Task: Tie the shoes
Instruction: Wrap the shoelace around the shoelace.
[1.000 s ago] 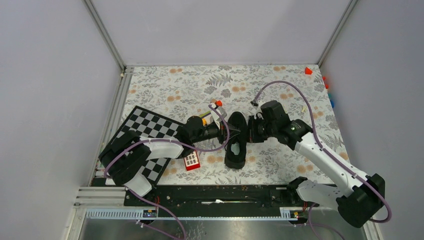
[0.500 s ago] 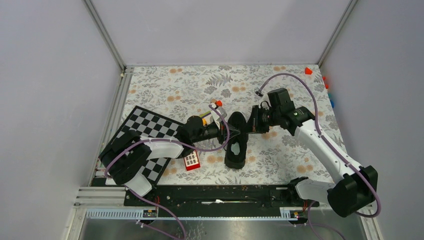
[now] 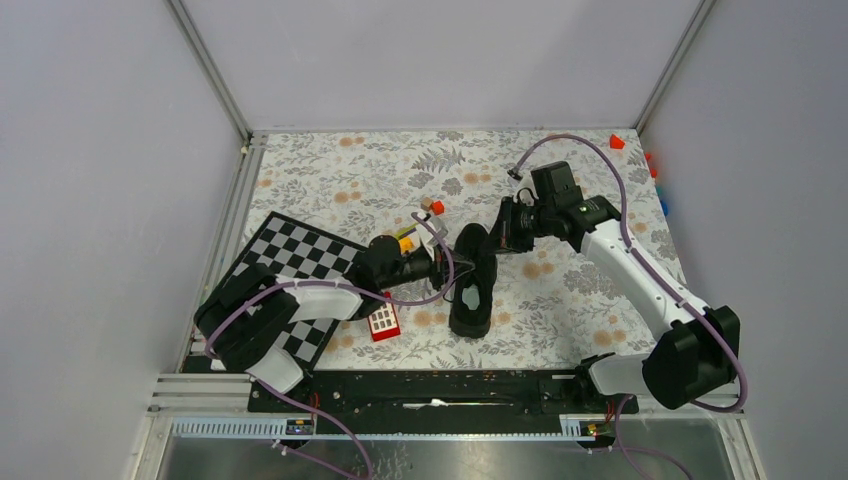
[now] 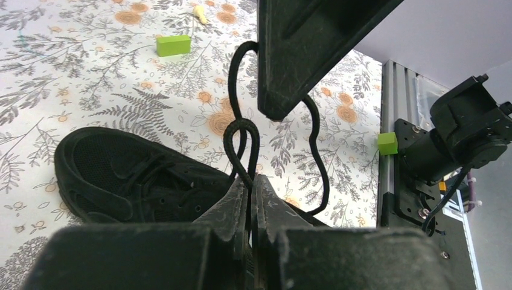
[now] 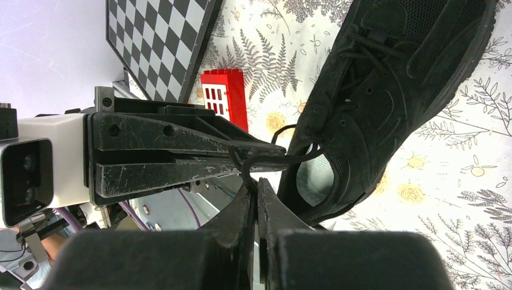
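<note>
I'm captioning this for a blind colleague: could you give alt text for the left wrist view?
The left gripper, shut, pinches the black lace looping up from the black sneaker; the right gripper holds the same lace just above.

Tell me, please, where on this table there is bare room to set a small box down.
Bare: the far-left cloth between the checkerboard and the back wall, and the near patch between the shoe and the right arm. Crowded: the middle, where the left gripper and right gripper pinch the laces, with a red block beside.
</note>
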You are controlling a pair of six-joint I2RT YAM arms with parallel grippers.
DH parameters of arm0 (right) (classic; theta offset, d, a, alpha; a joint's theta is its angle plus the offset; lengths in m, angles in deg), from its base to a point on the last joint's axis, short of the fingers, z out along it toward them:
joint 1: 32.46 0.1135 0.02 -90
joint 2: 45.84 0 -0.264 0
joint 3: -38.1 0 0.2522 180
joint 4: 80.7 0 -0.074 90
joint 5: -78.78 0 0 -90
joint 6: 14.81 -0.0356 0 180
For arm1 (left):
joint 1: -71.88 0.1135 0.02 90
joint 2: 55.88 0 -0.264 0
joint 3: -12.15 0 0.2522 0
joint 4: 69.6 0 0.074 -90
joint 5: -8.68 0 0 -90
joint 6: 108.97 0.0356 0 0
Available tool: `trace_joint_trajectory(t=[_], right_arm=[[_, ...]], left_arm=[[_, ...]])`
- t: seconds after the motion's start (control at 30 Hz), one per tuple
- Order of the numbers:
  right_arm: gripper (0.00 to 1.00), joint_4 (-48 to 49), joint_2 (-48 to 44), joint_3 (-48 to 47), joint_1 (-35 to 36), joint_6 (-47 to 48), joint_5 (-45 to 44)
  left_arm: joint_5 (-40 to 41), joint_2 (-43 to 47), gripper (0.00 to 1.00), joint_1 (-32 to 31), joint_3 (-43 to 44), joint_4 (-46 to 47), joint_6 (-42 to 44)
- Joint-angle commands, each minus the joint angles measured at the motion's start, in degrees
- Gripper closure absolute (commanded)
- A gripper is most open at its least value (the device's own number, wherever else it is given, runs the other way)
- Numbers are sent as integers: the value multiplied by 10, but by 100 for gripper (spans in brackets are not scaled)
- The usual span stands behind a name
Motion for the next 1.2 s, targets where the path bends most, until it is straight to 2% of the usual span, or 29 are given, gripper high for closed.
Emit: trace_joint_trajectory(t=[0.0,0.27,0.37,0.6,0.87,1.17], right_arm=[[100,9,6,-30,-5,3,17],[100,8,16,-41,-10,13,26],[100,5,33,-61,-10,18,39],[100,-11,76,-115,-8,34,79],[100,-19,82,-134,0,41,106],[100,-15,66,-110,14,42,124]], left_arm=[[28,28,100,11,-5,27,2],[-3,40,100,30,-6,13,21],[-13,50,100,35,-2,-31,41],[-108,51,100,37,45,-136,74],[-132,26,100,36,68,-126,50],[-146,-12,100,33,102,-142,41]])
